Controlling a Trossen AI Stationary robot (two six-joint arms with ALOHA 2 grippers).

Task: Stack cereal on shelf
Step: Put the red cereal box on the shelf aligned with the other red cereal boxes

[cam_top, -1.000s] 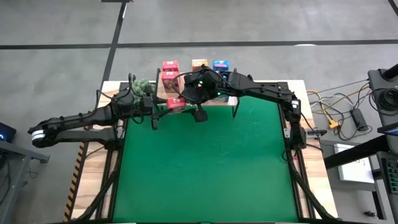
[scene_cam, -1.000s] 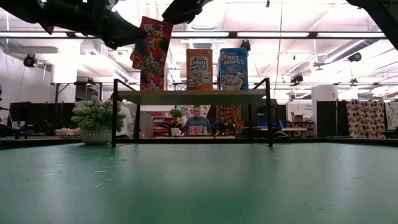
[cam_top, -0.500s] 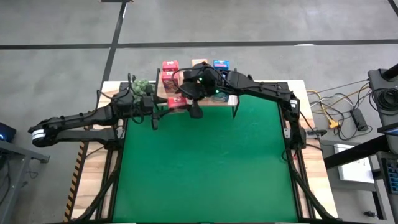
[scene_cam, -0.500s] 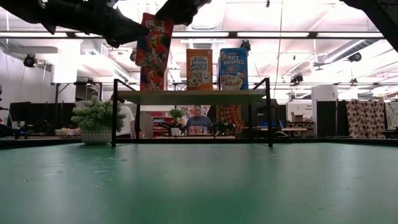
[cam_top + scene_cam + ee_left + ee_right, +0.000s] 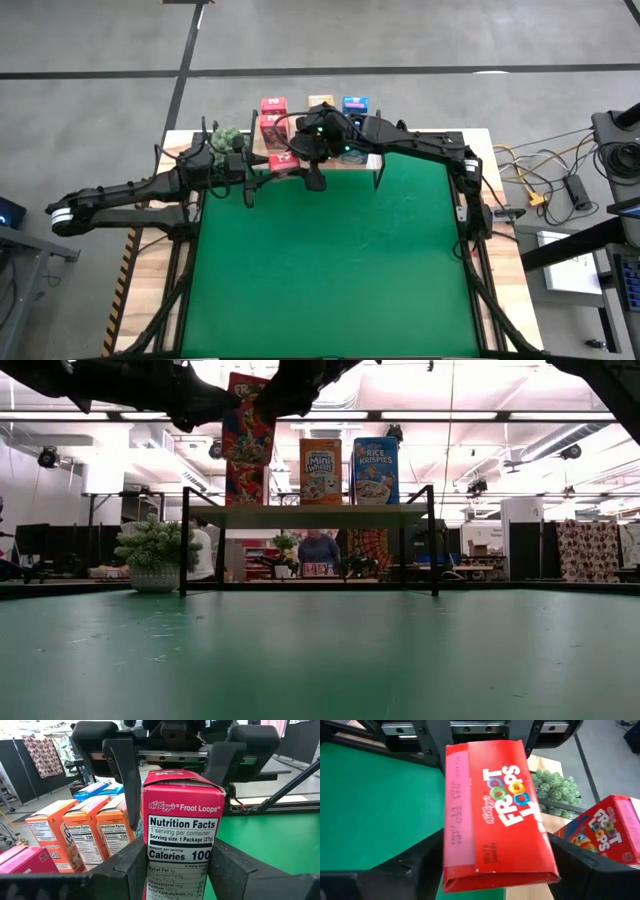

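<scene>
The left gripper is clamped on a red box of Froot Loops, a finger on each side of its upper part, holding it upright above the left end of the shelf. The right gripper reaches in from the opposite side; its fingers stand spread on either side of the same box near its top, and whether they press on the cardboard cannot be told. In the high view both grippers meet over the shelf's near left part, the left one coming from the left and the right one from the right.

On the shelf, behind the held box, another red box stands at the left, an orange box in the middle and a blue box to its right. More orange boxes and red ones stand farther back. A plant sits left of the shelf. A person is in the room beyond.
</scene>
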